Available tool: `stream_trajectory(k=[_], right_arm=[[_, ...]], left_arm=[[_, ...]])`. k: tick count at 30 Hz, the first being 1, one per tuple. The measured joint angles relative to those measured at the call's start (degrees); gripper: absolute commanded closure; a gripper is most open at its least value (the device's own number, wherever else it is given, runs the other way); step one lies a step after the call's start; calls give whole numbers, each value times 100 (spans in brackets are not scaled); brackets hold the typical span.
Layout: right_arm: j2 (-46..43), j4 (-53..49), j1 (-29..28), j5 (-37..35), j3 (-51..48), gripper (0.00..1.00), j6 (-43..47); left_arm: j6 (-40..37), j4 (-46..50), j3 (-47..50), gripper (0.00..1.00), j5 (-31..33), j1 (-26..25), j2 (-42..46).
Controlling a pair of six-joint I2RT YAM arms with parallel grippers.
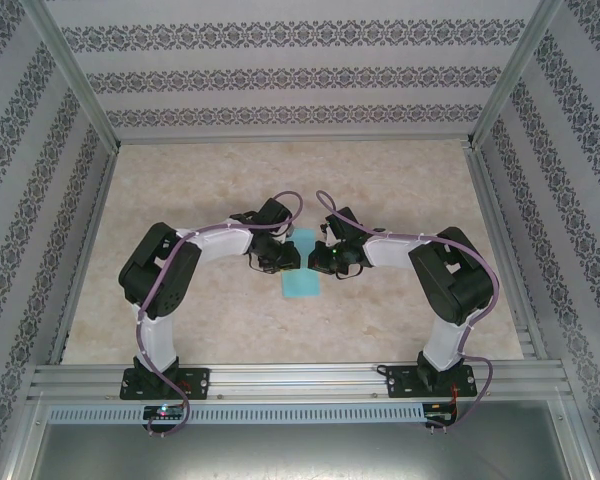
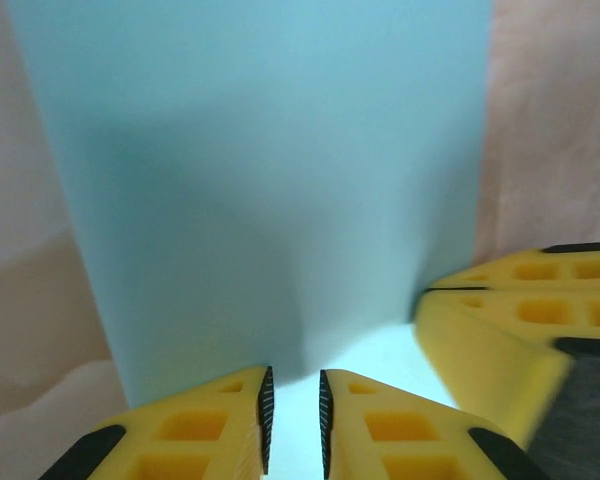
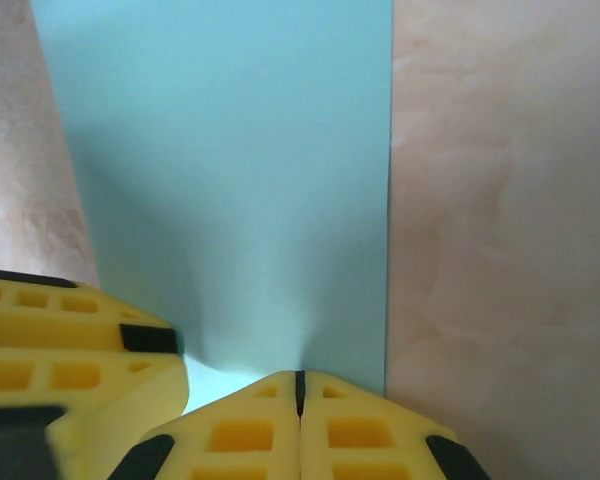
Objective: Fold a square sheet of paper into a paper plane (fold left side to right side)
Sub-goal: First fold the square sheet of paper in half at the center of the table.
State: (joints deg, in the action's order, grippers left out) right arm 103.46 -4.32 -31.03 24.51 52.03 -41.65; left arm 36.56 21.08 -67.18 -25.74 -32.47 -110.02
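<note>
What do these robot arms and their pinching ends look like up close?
The left arm and right arm have white links between bulky black joints, each on a black base plate. A purple cable runs along each. The left tool and right tool have yellow wedge-shaped fingers with square hollows, black ribbed inner faces and black corner patches.

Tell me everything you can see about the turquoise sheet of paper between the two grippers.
The thin matte turquoise-blue paper sheet is plain and unprinted, a narrow rectangle with straight edges. It lies on the beige marbled table, midway between the arms. The left gripper, jaws a slit apart, and the shut right gripper both meet it near the middle of its length, where the paper seems to bow up slightly. Whether either one pinches it cannot be told.
</note>
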Motion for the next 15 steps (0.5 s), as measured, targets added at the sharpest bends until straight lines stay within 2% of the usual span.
stream_trajectory(k=[8, 15], right_arm=[[11, -48, 0, -2, 22, 94, 7], [11, -83, 0, -4, 37, 94, 35]], left_arm=[[-149, -81, 24, 77, -48, 142, 2], [-380, -72, 210, 77, -111, 533, 155]])
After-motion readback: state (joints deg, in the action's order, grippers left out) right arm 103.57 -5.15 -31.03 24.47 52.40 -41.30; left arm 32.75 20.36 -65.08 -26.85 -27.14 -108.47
